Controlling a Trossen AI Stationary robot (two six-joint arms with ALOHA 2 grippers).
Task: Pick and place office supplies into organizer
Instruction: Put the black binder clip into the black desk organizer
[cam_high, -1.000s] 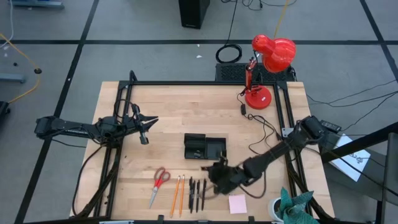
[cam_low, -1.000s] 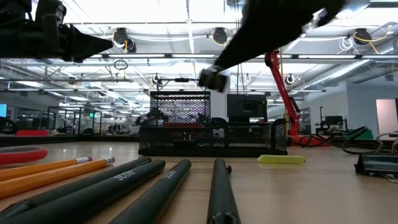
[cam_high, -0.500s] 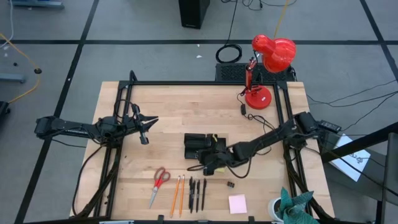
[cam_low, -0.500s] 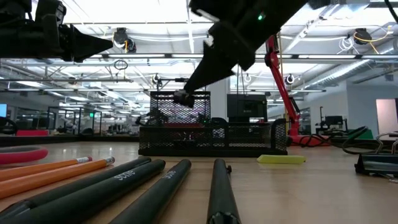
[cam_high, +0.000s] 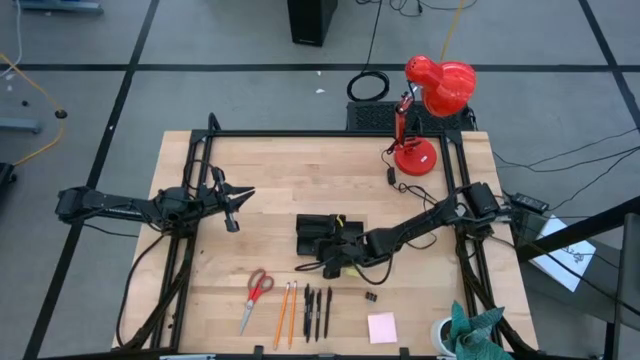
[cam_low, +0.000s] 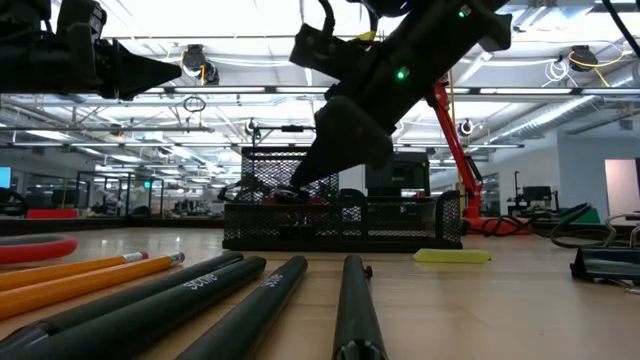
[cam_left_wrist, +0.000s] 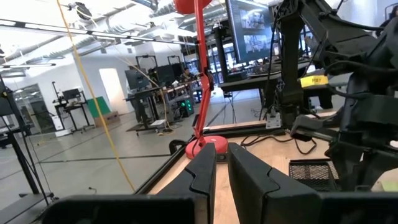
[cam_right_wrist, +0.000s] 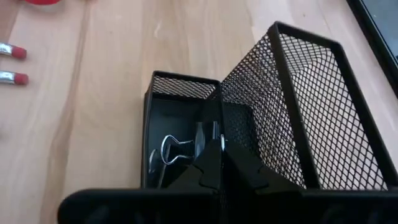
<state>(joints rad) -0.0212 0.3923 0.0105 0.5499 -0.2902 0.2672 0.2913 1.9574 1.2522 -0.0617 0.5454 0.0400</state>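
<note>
1. High view: the right hand (cam_high: 335, 250), shut, hangs over the organizer (cam_high: 312, 240) mid-worktop. Scissors (cam_high: 256, 292), pencils (cam_high: 286, 312), pens (cam_high: 317, 310) and a sticky pad (cam_high: 381, 327) lie at the near edge, not yet put away. The left hand (cam_high: 232, 215) waits far left, nearly closed, empty.
2. Low view: two pens have white lettering.
3. Right wrist view: a binder clip (cam_right_wrist: 174, 151) already lies inside the organizer; the right hand's closed fingers may pinch a small black clip.

Black wire-mesh organizer (cam_high: 328, 236) with a diamond grid, mid-tabletop. Silver-and-black clip (cam_right_wrist: 174, 151) inside its low compartment. Red-handled scissors (cam_high: 256, 296), two orange pencils (cam_high: 287, 312) and four black pens (cam_high: 317, 311) along the tabletop's near edge. Pink sticky pad (cam_high: 381, 327) toward the near right corner. Bright red lamp (cam_high: 428, 110) at the far right corner. Pale wood-grain table (cam_high: 280, 180).
</note>
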